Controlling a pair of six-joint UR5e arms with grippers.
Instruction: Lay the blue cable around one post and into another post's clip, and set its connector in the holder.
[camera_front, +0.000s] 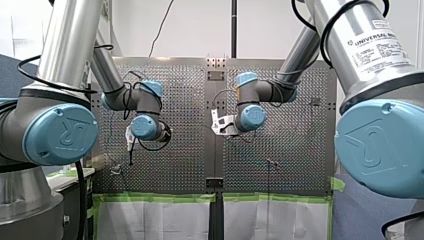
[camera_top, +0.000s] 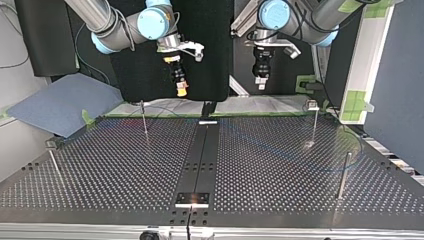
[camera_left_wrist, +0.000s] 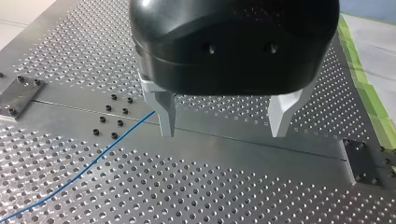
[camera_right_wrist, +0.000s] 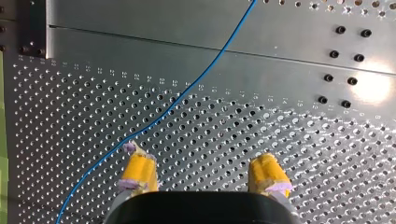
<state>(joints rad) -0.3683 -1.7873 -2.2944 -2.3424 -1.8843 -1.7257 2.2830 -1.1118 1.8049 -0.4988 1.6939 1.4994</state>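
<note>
The blue cable (camera_right_wrist: 187, 91) lies loose on the perforated table and crosses the plain centre strip. In the right wrist view it runs close past one yellow pad (camera_right_wrist: 137, 169), outside the gap of my right gripper (camera_right_wrist: 200, 156), which is open and empty above the table. In the left wrist view the blue cable (camera_left_wrist: 88, 165) passes behind one metal finger (camera_left_wrist: 166, 112) of my left gripper (camera_left_wrist: 221, 135), also open and empty. In the top view both grippers hang high over the far edge: right gripper (camera_top: 181, 90), left gripper (camera_top: 260, 82). No connector shows.
Thin upright posts stand on the table: one (camera_top: 144, 120) at the top view's far left, one with a clip (camera_top: 313, 122) at far right, another (camera_top: 343, 175) near right, one (camera_top: 54, 162) near left. A dark centre strip (camera_top: 202, 155) divides the plates.
</note>
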